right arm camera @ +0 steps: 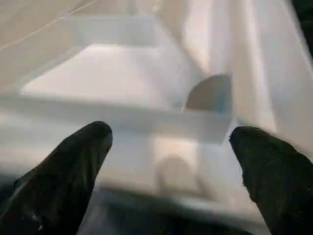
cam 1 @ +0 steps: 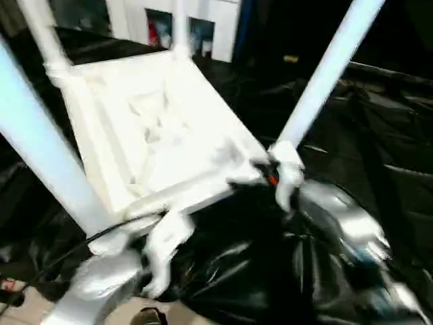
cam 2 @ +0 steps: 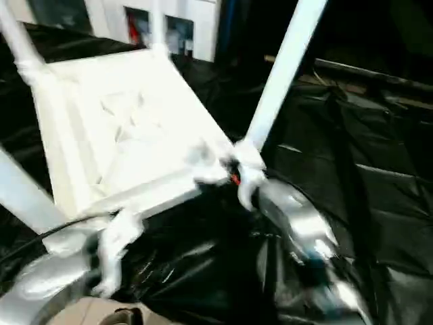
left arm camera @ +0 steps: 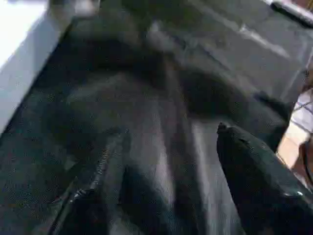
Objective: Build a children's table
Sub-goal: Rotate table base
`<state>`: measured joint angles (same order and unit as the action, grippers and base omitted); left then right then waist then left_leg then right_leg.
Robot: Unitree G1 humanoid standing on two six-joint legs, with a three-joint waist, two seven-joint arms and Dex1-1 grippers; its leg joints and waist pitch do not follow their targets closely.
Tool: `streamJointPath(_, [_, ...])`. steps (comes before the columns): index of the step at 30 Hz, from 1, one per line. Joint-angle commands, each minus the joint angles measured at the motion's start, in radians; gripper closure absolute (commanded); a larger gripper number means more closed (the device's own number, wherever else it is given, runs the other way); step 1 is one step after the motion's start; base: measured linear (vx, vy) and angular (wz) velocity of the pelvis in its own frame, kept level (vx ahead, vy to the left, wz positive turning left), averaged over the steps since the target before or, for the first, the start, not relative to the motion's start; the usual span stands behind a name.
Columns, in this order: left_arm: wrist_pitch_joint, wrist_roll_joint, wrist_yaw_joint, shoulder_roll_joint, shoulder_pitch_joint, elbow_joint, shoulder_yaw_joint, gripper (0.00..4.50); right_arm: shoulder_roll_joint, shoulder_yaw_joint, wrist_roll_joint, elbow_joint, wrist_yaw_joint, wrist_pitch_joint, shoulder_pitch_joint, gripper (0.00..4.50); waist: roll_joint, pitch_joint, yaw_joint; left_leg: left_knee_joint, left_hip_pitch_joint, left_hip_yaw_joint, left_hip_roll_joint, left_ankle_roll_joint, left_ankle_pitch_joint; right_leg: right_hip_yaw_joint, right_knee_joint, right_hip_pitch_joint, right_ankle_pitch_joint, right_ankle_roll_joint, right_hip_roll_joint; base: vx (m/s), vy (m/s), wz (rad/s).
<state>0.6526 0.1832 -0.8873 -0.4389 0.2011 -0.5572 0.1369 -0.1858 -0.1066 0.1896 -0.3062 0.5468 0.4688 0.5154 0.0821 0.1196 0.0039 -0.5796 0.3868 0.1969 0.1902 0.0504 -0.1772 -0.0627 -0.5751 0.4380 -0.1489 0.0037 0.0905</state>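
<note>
Lying upside down on the crinkly black plastic sheet (cam 1: 379,156), the white plastic table top (cam 1: 159,132) shows its ribbed, criss-cross underside. Long white tube legs stick up from its round corners: one near leg (cam 1: 325,81) on the right, one near leg (cam 1: 37,145) on the left, and two more at the far corners. It looks as if all four legs are in, so the job seems nearly done.

The right gripper (right arm camera: 171,161) has its two black fingers spread wide apart, holding nothing, right in front of the top's white rim. The left gripper (left arm camera: 166,181) is spread apart too, with nothing between its fingers, over the black sheet just beside the rim.

Both silver arms sit very close to the near edge. A bump from an arm could knock a leg loose or tip it, if that leg is not pushed in all the way. The sheet looks slippery, so a push could make the table slide.
</note>
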Motion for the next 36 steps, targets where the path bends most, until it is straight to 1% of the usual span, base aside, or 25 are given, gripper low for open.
streamJointPath(1, [0.003, 0.024, -0.022, -0.020, 0.027, -0.049, -0.031, 0.95, 0.001, 0.044, -0.024, -0.079, -0.069, -0.030, 0.031, 0.00, -0.018, -0.045, -0.001, 0.094, -0.021, -0.023, 0.042, 0.041, -0.344, 0.048, 0.066, -0.031, -0.359, -0.138, 0.037, 0.000, 0.000, 0.00])
streamJointPath(2, [0.012, 0.038, -0.031, -0.037, 0.046, -0.064, -0.050, 0.96, 0.009, 0.049, -0.033, -0.118, -0.095, -0.054, 0.055, 0.00, -0.020, -0.046, 0.001, 0.090, -0.027, -0.016, 0.041, 0.040, -0.315, 0.050, 0.060, -0.029, -0.310, -0.155, 0.035, 0.000, 0.000, 0.00])
streamJointPath(3, [0.015, 0.046, -0.040, -0.052, 0.059, -0.074, -0.061, 0.94, 0.016, 0.059, -0.033, -0.148, -0.120, -0.057, 0.071, 0.00, -0.020, -0.046, 0.001, 0.090, -0.027, -0.016, 0.041, 0.040, -0.315, 0.050, 0.060, -0.029, -0.310, -0.155, 0.035, 0.000, 0.000, 0.00])
streamJointPath(4, [0.019, 0.058, -0.053, -0.077, 0.078, -0.087, -0.075, 0.76, 0.026, 0.077, -0.032, -0.193, -0.158, -0.059, 0.096, 0.00, -0.022, -0.046, 0.004, 0.087, -0.032, -0.012, 0.042, 0.038, -0.299, 0.051, 0.056, -0.029, -0.280, -0.163, 0.034, 0.000, 0.000, 0.00])
streamJointPath(5, [0.024, 0.069, -0.063, -0.095, 0.093, -0.100, -0.088, 0.60, 0.030, 0.083, -0.041, -0.234, -0.185, -0.080, 0.117, 0.00, -0.020, -0.048, 0.003, 0.088, -0.026, -0.012, 0.039, 0.032, -0.277, 0.052, 0.051, -0.036, -0.260, -0.169, 0.034, 0.000, 0.000, 0.00])
streamJointPath(7, [0.032, 0.095, -0.089, -0.135, 0.131, -0.126, -0.126, 0.52, 0.037, 0.105, -0.050, -0.328, -0.247, -0.123, 0.164, 0.00, -0.021, -0.047, 0.001, 0.087, -0.025, -0.010, 0.038, 0.029, -0.264, 0.052, 0.049, -0.037, -0.258, -0.173, 0.033, 0.000, 0.000, 0.00])
streamJointPath(9, [0.035, 0.113, -0.109, -0.165, 0.159, -0.140, -0.156, 0.39, 0.041, 0.125, -0.048, -0.397, -0.288, -0.151, 0.199, 0.00, -0.024, -0.048, 0.004, 0.083, -0.030, -0.007, 0.036, 0.033, -0.259, 0.052, 0.047, -0.035, -0.253, -0.175, 0.031, 0.000, 0.000, 0.00])
streamJointPath(10, [0.012, 0.121, -0.115, -0.182, 0.177, -0.135, -0.198, 0.26, 0.046, 0.140, -0.043, -0.442, -0.302, -0.171, 0.225, 0.00, -0.024, -0.048, 0.004, 0.084, -0.028, -0.007, 0.036, 0.032, -0.262, 0.052, 0.047, -0.037, -0.254, -0.173, 0.030, 0.000, 0.000, 0.00])
streamJointPath(11, [0.012, 0.121, -0.115, -0.182, 0.177, -0.135, -0.198, 0.08, 0.046, 0.140, -0.043, -0.442, -0.302, -0.171, 0.225, 0.00, -0.026, -0.048, 0.002, 0.084, -0.027, -0.009, 0.035, 0.033, -0.271, 0.051, 0.047, -0.037, -0.265, -0.172, 0.030, 0.000, 0.000, 0.00])
streamJointPath(13, [-0.007, 0.150, -0.120, -0.185, 0.180, -0.126, -0.274, 0.04, 0.047, 0.141, -0.038, -0.453, -0.285, -0.186, 0.237, 0.00, -0.027, -0.047, 0.005, 0.082, -0.033, -0.005, 0.036, 0.032, -0.273, 0.054, 0.047, -0.033, -0.252, -0.169, 0.027, 0.000, 0.000, 0.00])
streamJointPath(17, [-0.005, 0.197, -0.111, -0.186, 0.154, -0.113, -0.346, 0.02, 0.047, 0.131, -0.035, -0.438, -0.247, -0.197, 0.233, 0.00, -0.026, -0.054, 0.007, 0.079, -0.028, -0.005, 0.033, 0.026, -0.240, 0.063, 0.037, -0.039, -0.205, -0.173, 0.020, 0.000, 0.000, 0.00])
streamJointPath(19, [0.019, 0.271, -0.098, -0.181, 0.096, -0.096, -0.415, 0.02, 0.041, 0.113, -0.029, -0.373, -0.195, -0.194, 0.197, 0.00, -0.028, -0.056, 0.010, 0.077, -0.030, -0.003, 0.031, 0.019, -0.232, 0.064, 0.036, -0.040, -0.198, -0.175, 0.018, 0.000, 0.000, 0.00])
streamJointPath(20, [0.021, 0.284, -0.098, -0.183, 0.084, -0.092, -0.426, 0.02, 0.038, 0.111, -0.025, -0.350, -0.184, -0.188, 0.184, 0.00, -0.028, -0.056, 0.015, 0.075, -0.033, -0.001, 0.030, 0.017, -0.234, 0.066, 0.037, -0.038, -0.194, -0.174, 0.017, 0.000, 0.000, 0.00])
streamJointPath(21, [0.022, 0.321, -0.096, -0.177, 0.046, -0.083, -0.442, 0.02, 0.028, 0.115, -0.002, -0.270, -0.164, -0.153, 0.137, 0.00, -0.031, -0.058, 0.017, 0.077, -0.029, -0.005, 0.031, 0.020, -0.230, 0.065, 0.034, -0.044, -0.191, -0.176, 0.017, 0.000, 0.000, 0.00])
streamJointPath(25, [0.035, 0.387, -0.075, -0.136, -0.047, -0.075, -0.430, 0.02, -0.018, 0.095, -0.006, -0.114, -0.151, -0.099, 0.032, 0.00, -0.027, -0.062, 0.031, 0.074, -0.035, -0.002, 0.031, 0.028, -0.212, 0.066, 0.033, -0.043, -0.180, -0.166, 0.015, 0.000, 0.000, 0.00])
streamJointPath(26, [0.035, 0.393, -0.068, -0.126, -0.071, -0.069, -0.419, 0.02, -0.034, 0.085, -0.015, -0.078, -0.146, -0.090, 0.007, 0.00, -0.034, -0.064, 0.031, 0.074, -0.034, -0.003, 0.030, 0.034, -0.211, 0.066, 0.032, -0.045, -0.169, -0.170, 0.014, 0.000, 0.000, 0.00])
streamJointPath(27, [0.035, 0.394, -0.063, -0.118, -0.096, -0.061, -0.402, 0.02, -0.051, 0.075, -0.021, -0.039, -0.134, -0.077, -0.020, 0.00, -0.029, -0.065, 0.032, 0.072, -0.032, -0.003, 0.029, 0.034, -0.214, 0.066, 0.032, -0.046, -0.175, -0.166, 0.013, 0.000, 0.000, 0.00])
streamJointPath(28, [0.035, 0.393, -0.061, -0.116, -0.104, -0.058, -0.396, 0.02, -0.057, 0.072, -0.023, -0.027, -0.130, -0.072, -0.029, 0.00, -0.027, -0.064, 0.034, 0.073, -0.030, -0.003, 0.028, 0.034, -0.220, 0.066, 0.034, -0.048, -0.189, -0.160, 0.014, 0.000, 0.000, 0.00])
streamJointPath(29, [0.027, 0.388, -0.058, -0.104, -0.135, -0.041, -0.371, 0.02, -0.073, 0.070, -0.019, 0.016, -0.112, -0.055, -0.055, 0.00, -0.030, -0.061, 0.033, 0.073, -0.027, -0.006, 0.027, 0.035, -0.245, 0.067, 0.037, -0.047, -0.237, -0.152, 0.017, 0.000, 0.000, 0.00])
streamJointPath(30, [0.031, 0.398, -0.062, -0.099, -0.153, -0.033, -0.356, 0.02, -0.081, 0.076, -0.020, 0.035, -0.115, -0.040, -0.068, 0.00, -0.025, -0.061, 0.032, 0.072, -0.025, -0.007, 0.028, 0.038, -0.268, 0.068, 0.042, -0.048, -0.292, -0.135, 0.021, 0.000, 0.000, 0.00])
streamJointPath(32, [0.040, 0.413, -0.064, -0.085, -0.192, -0.017, -0.330, 0.02, -0.096, 0.092, -0.049, 0.047, -0.149, -0.013, -0.083, 0.00, -0.027, -0.063, 0.031, 0.072, -0.024, -0.010, 0.026, 0.045, -0.275, 0.067, 0.044, -0.047, -0.335, -0.124, 0.021, 0.000, 0.000, 0.00])
streamJointPath(33, [0.039, 0.414, -0.062, -0.081, -0.202, -0.012, -0.323, 0.02, -0.101, 0.095, -0.062, 0.045, -0.163, -0.010, -0.086, 0.00, -0.024, -0.062, 0.028, 0.071, -0.025, -0.011, 0.025, 0.050, -0.292, 0.066, 0.048, -0.045, -0.364, -0.122, 0.021, 0.000, 0.000, 0.00])
streamJointPath(34, [0.038, 0.421, -0.056, -0.068, -0.225, 0.003, -0.310, 0.02, -0.102, 0.103, -0.063, 0.050, -0.180, 0.004, -0.092, 0.00, -0.027, -0.064, 0.028, 0.070, -0.026, -0.012, 0.025, 0.053, -0.293, 0.066, 0.047, -0.045, -0.370, -0.121, 0.021, 0.000, 0.000, 0.00])
streamJointPath(35, [0.036, 0.420, -0.053, -0.059, -0.241, 0.013, -0.299, 0.02, -0.101, 0.105, -0.063, 0.050, -0.190, 0.008, -0.093, 0.00, -0.025, -0.064, 0.029, 0.068, -0.031, -0.010, 0.025, 0.052, -0.298, 0.066, 0.051, -0.040, -0.373, -0.119, 0.019, 0.000, 0.000, 0.00])
streamJointPath(36, [0.031, 0.418, -0.047, -0.040, -0.275, 0.037, -0.274, 0.02, -0.097, 0.107, -0.064, 0.050, -0.210, 0.019, -0.097, 0.00, -0.030, -0.065, 0.028, 0.069, -0.030, -0.011, 0.024, 0.053, -0.298, 0.065, 0.052, -0.041, -0.369, -0.119, 0.017, 0.000, 0.000, 0.00])
